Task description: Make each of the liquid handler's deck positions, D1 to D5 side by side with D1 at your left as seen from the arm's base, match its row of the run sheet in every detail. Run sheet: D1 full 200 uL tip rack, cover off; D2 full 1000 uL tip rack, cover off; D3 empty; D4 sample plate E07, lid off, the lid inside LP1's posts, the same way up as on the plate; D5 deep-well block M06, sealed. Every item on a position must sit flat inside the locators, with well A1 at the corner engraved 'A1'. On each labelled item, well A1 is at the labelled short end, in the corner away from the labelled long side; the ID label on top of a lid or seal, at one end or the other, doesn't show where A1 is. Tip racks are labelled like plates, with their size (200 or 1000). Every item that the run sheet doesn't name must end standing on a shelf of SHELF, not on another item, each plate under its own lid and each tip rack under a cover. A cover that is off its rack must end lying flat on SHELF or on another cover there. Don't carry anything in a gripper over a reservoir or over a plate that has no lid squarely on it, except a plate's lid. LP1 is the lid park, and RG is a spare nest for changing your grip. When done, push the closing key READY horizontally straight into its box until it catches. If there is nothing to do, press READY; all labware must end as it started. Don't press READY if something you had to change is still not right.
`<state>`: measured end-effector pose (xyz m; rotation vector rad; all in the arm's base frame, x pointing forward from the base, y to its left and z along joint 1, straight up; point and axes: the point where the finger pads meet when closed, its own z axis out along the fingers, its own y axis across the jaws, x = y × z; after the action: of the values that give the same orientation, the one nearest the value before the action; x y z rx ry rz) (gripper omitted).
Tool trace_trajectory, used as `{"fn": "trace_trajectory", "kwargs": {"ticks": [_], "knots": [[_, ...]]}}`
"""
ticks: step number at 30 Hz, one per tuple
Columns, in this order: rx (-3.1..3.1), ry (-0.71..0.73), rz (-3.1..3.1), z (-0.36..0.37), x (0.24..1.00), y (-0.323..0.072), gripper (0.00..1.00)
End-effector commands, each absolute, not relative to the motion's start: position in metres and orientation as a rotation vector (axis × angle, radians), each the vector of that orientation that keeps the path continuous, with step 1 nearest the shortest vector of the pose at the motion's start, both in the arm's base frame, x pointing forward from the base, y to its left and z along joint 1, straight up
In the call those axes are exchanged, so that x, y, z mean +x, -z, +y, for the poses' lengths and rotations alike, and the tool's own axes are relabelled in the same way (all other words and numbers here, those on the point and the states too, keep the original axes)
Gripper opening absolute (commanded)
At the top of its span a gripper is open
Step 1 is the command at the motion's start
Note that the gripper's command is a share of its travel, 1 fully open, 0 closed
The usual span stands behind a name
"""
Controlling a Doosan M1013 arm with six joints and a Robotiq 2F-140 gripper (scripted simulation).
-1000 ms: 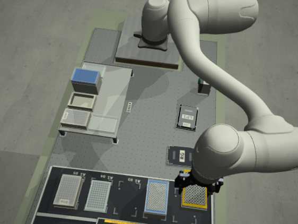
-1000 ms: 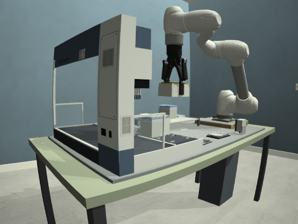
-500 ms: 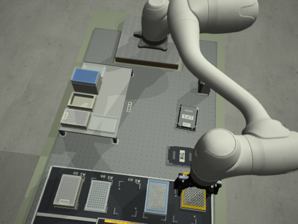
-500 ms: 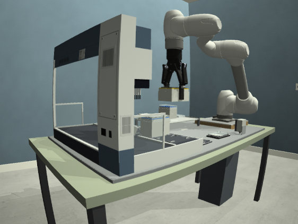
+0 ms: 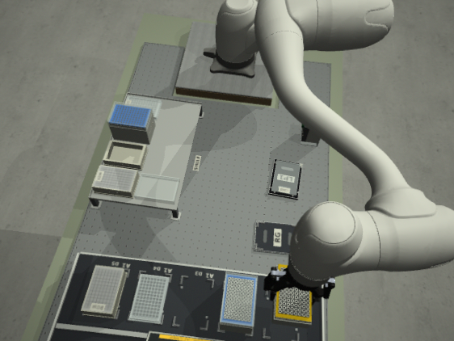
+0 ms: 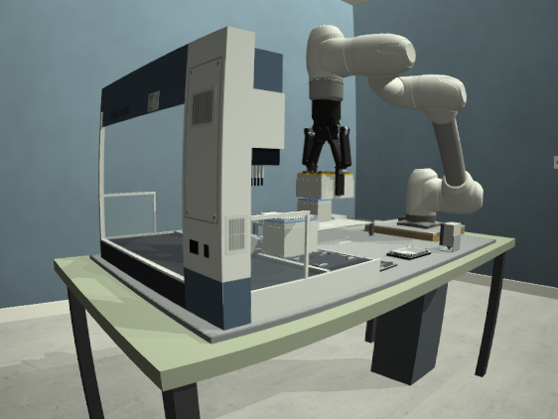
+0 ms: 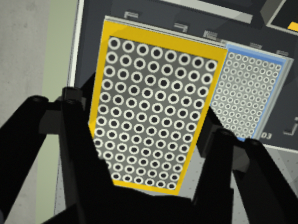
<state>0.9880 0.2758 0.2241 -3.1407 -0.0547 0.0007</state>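
My gripper (image 5: 299,284) is shut on the long sides of a yellow-rimmed tip rack (image 5: 293,304), full and uncovered. It holds the rack level in the air above the deck's right end, over D1, as the exterior view shows (image 6: 324,186). In the wrist view the yellow rack (image 7: 155,107) fills the space between my fingers. A blue-rimmed full tip rack (image 5: 239,298) stands uncovered on D2, beside it (image 7: 247,95). D3 (image 5: 198,283) is bare. A clear well plate (image 5: 149,298) sits on D4. A deep-well block (image 5: 102,290) sits on D5.
LP1 (image 5: 285,178) seems to hold a clear lid. RG (image 5: 275,236) is bare. SHELF carries a blue tip rack (image 5: 131,121), an open box (image 5: 124,154), a plate (image 5: 114,180) and a clear cover (image 5: 157,187). The READY box (image 5: 308,135) stands at the right. The handler's tall frame (image 6: 218,174) stands close by.
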Motion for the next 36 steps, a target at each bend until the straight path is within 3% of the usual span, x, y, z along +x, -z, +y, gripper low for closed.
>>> {"fn": "trace_trajectory", "kwargs": {"ticks": [1, 36], "knots": [[-3.140, 0.002, -0.055, 0.276, 0.988, -0.222, 0.10], [-3.140, 0.002, -0.055, 0.276, 0.988, -0.170, 0.10]]}}
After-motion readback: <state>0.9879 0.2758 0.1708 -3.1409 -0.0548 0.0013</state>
